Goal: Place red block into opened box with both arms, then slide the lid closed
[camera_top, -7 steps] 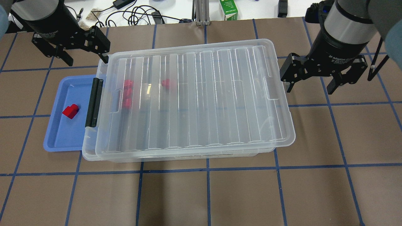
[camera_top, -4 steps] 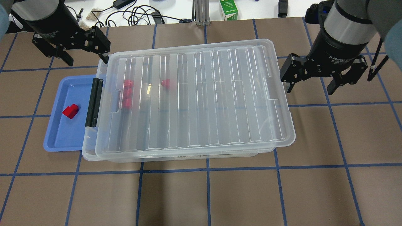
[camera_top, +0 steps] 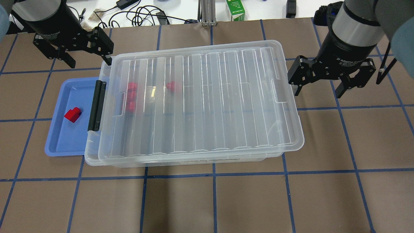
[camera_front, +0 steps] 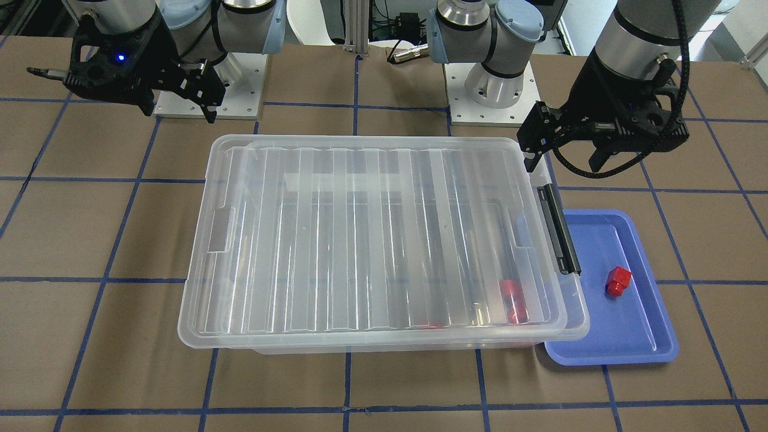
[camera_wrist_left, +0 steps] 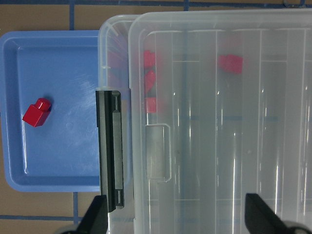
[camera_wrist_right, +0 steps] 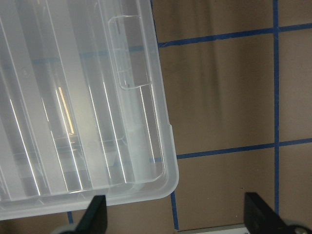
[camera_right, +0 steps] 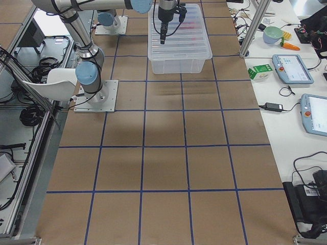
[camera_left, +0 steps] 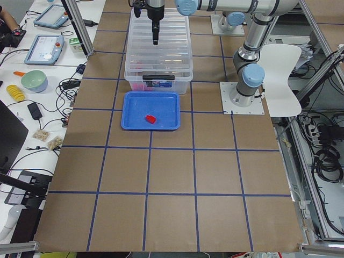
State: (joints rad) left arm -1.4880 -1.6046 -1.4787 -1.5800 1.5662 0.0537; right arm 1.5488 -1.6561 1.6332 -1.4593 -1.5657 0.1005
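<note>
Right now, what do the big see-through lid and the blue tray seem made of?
The lid: probably clear glossy plastic; red blocks show through, and its ribs catch glare. The blue tray: likely moulded plastic, smooth, with soft reflections.

Right arm (camera_top: 354, 30) slightly downward (barely).

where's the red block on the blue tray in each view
Front-facing: red block, right of the black bar.
Overhead: left of it.
Exterior left: left of centre, below it.
Exterior right: not visible.
Left wrist: left edge.
Right wrist: not in it.
Landmark: the black bar.
</note>
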